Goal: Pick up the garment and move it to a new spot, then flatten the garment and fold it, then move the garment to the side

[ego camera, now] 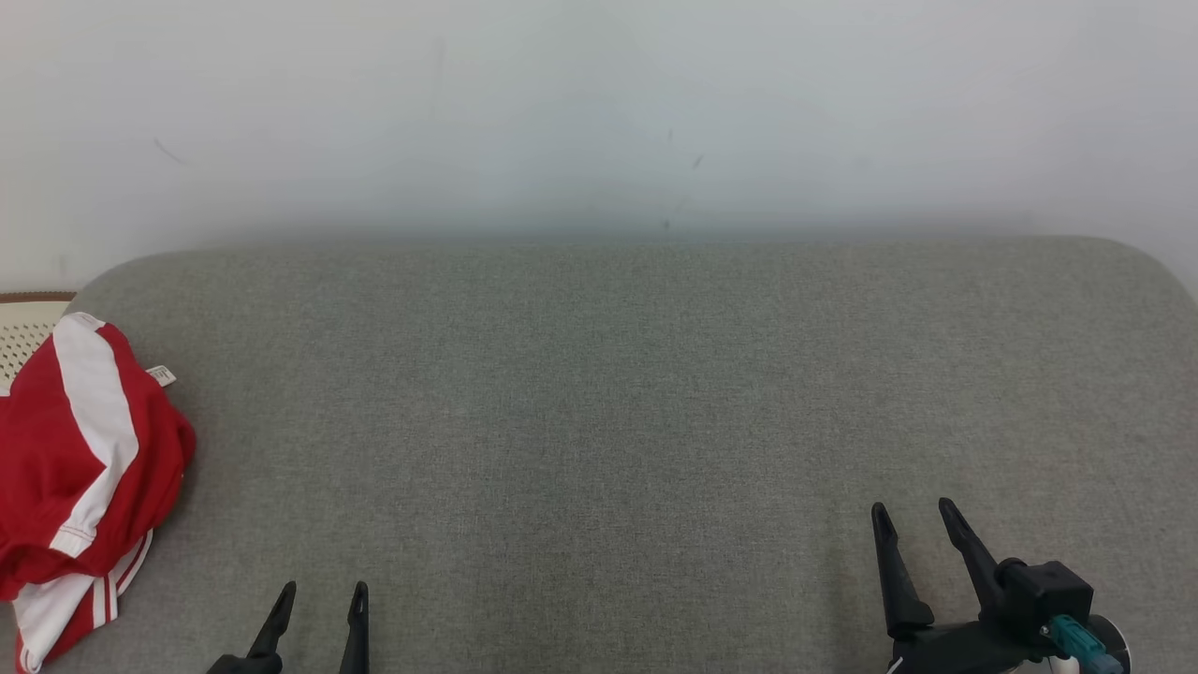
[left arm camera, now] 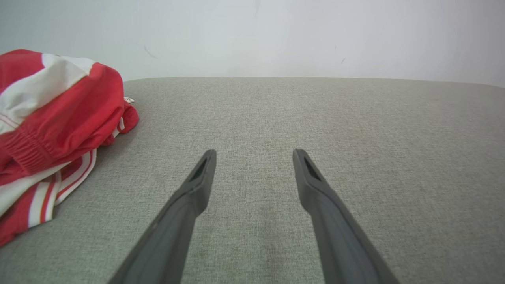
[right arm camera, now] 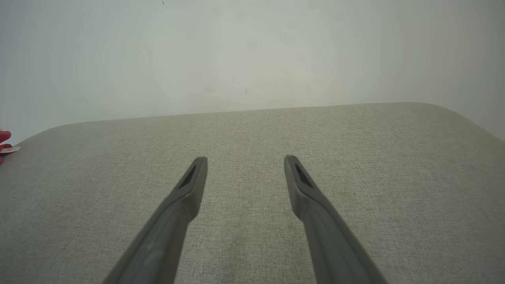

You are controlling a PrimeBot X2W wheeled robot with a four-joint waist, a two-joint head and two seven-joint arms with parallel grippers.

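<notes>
A crumpled red garment with white stripes (ego camera: 80,468) lies bunched at the left end of the grey cushioned surface (ego camera: 618,402), partly cut off by the head view's left edge. It also appears at the left of the left wrist view as the garment (left arm camera: 51,130), and a small red corner with a white tag (right arm camera: 4,146) shows in the right wrist view. My left gripper (ego camera: 323,592) stands open at the lower left, to the right of the garment and apart from it, with nothing between its fingers (left arm camera: 201,177). My right gripper (ego camera: 915,510) is open over bare fabric at the lower right.
A pale wall (ego camera: 599,112) rises right behind the cushioned surface. A woven, perforated cream object with a brown rim (ego camera: 23,328) sits at the far left behind the garment. The surface has rounded back corners.
</notes>
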